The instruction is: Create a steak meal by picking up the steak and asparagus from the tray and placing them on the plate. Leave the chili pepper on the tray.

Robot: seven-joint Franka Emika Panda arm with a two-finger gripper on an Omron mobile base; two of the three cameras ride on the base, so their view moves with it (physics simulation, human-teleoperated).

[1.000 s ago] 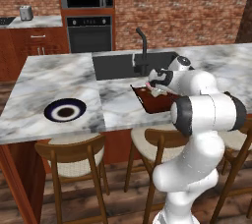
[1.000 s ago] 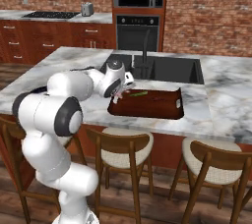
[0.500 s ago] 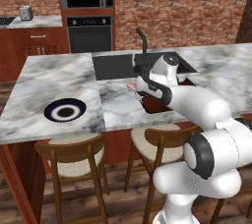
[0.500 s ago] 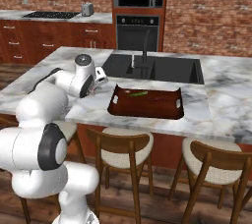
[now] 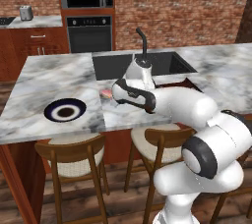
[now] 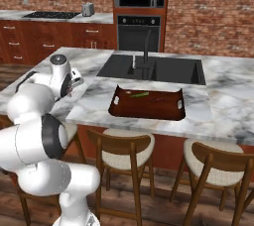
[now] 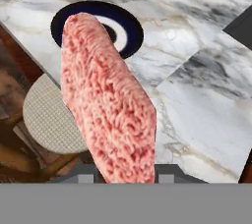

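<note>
Swinging away from the tray (image 6: 147, 105) since a second ago, the pincer (image 5: 109, 94) now hangs over the marble tabletop (image 5: 59, 78) between tray and plate (image 5: 65, 110), clamped on the steak (image 7: 106, 105). That slab stands on edge in the hand view, its long axis running out from the jaws toward the plate. Asparagus (image 6: 139, 94) lies on the tray, so I judge the task under half done.

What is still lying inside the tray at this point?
In the tray the green asparagus lies near the back rim. A faint dark mark beside it may be the chili pepper, too small to tell. The steak is in the jaws.
</note>
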